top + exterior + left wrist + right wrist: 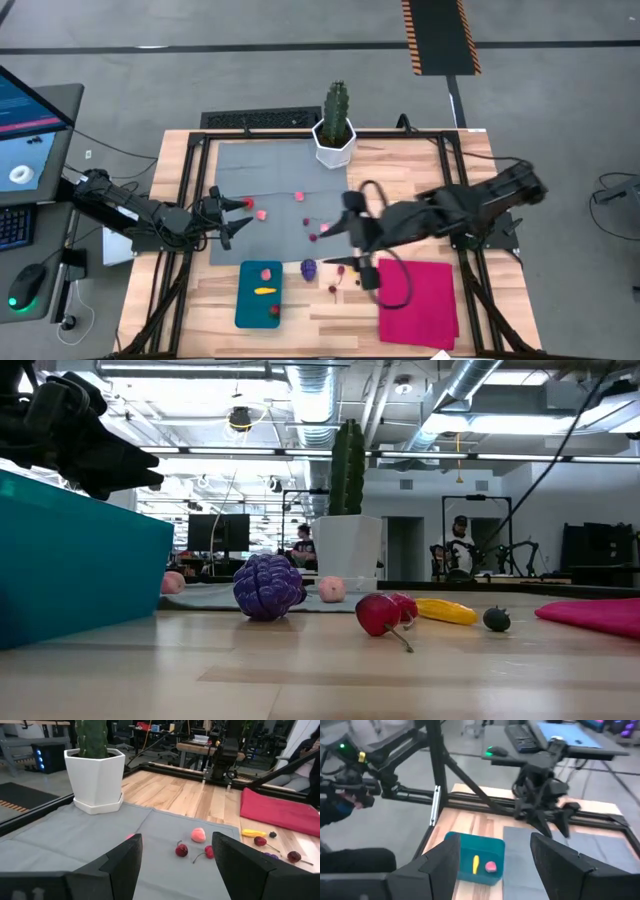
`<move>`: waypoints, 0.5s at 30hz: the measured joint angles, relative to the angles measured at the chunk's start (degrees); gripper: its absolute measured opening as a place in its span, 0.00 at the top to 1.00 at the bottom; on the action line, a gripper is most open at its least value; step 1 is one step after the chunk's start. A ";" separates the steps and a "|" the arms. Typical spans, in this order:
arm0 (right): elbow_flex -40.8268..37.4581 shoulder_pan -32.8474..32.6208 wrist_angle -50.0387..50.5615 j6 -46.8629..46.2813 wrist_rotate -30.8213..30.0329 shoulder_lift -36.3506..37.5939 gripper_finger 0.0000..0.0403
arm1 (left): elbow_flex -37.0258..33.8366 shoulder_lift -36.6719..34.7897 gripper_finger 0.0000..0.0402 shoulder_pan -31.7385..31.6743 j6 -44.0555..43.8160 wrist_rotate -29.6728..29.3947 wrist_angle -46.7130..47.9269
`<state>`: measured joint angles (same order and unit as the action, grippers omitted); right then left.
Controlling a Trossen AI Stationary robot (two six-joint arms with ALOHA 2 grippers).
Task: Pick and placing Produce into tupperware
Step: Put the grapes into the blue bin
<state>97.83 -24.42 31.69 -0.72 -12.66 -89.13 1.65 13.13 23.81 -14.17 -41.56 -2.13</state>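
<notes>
Left gripper (238,212) is hovering open over the grey mat (280,170). Right gripper (352,240) is hanging open, empty, near the blue container (246,305).

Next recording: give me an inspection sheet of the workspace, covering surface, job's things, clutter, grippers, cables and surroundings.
Surface: wooden table with a grey mat.
Job's things: teal container holding yellow, pink and red pieces; purple grapes, cherries and small pink fruit outside it.
Clutter: cactus pot; red cloth.
Grippers: left gripper open, empty, over the mat's left edge; right gripper open, empty, near the cherries.
Cables: black cable looping off the right arm.
Surroundings: monitor, mouse; people beyond the table.
</notes>
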 joint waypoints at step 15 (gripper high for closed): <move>-47.57 -7.75 -28.27 -12.94 -16.26 25.22 0.34 | 0.00 -0.02 0.43 -0.02 -0.97 3.37 0.02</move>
<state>50.26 -32.17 3.42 -13.67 -28.92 -63.91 1.65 13.11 23.79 -15.14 -38.19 -2.11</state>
